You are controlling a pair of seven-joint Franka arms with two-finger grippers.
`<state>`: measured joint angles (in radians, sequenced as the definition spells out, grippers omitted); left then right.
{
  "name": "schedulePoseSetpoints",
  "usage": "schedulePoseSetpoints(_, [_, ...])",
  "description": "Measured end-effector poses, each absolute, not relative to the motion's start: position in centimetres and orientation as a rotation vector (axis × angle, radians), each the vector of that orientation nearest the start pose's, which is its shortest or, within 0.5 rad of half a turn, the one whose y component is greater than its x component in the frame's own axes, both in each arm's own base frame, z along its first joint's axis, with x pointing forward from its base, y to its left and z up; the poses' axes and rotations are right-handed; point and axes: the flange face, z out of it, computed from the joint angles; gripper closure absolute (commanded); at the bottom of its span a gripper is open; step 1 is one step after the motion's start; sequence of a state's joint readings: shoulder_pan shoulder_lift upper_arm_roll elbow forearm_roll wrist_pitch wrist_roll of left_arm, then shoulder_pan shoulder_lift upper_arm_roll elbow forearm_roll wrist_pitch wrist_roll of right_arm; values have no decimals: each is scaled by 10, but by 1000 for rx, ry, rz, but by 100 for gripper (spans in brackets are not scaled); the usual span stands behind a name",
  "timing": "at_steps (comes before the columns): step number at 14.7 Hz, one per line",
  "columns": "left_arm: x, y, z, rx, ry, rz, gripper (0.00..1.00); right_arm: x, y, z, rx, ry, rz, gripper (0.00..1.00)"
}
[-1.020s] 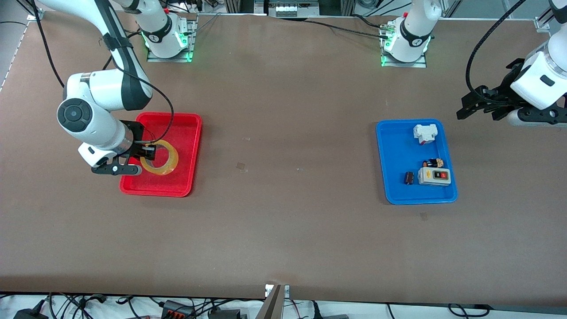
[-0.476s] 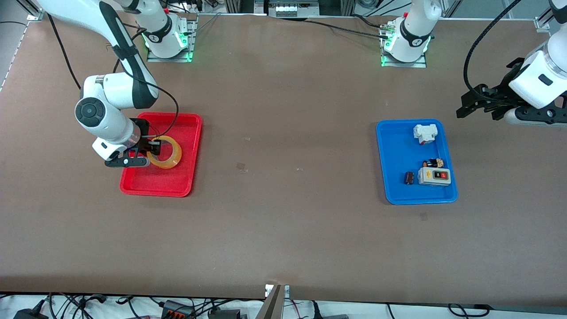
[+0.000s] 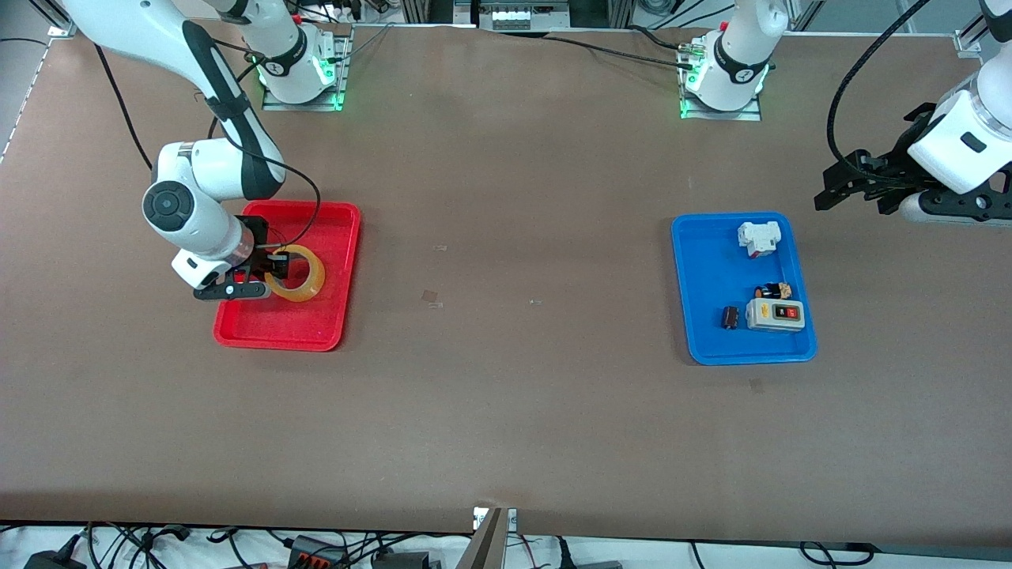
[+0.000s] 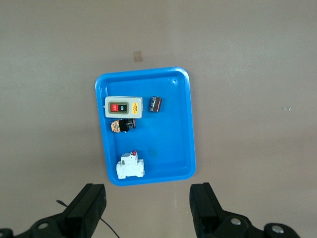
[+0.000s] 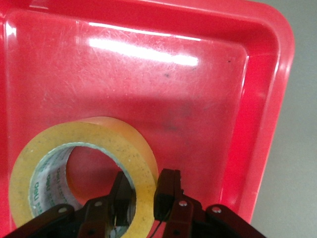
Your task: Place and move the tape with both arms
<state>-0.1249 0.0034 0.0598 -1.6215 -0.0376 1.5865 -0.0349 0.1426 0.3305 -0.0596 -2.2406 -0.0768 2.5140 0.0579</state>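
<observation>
right end effector (image 3: 273,273) clenched on tape (image 3: 296,273) wall over red tray (image 3: 336,316) | left end effector (image 4: 148,208) released, waiting | risk: thin one-wall pinch, roll may swing, slip

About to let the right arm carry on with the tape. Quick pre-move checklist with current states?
1. Right claw shut on the tape wall, one finger inside the hole: ok.
2. Tape over the red tray: ok.
3. Tape lifted off the tray floor: cannot tell.
4. Left claw open, waiting above the table beside the blue tray: ok.
5. Bare table between the trays: ok.
</observation>
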Motion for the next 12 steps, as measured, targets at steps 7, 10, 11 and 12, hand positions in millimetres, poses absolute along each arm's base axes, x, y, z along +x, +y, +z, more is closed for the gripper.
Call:
schedulePoseSetpoints(7, [554,-40,600,-3176,47,65,0,548,44,242,-3200,-153,-3,4])
schedulePoseSetpoints(10, [553,-40,600,-3176,47,70,0,562,44,302,-3201,-139,-52,4])
schedulePoseSetpoints(11, [553,-40,600,-3176,47,72,0,567,43,328,-3202,-132,-60,4])
schedulePoseSetpoints(12, [553,-40,600,-3176,46,72,0,572,43,356,-3204,-125,-65,4])
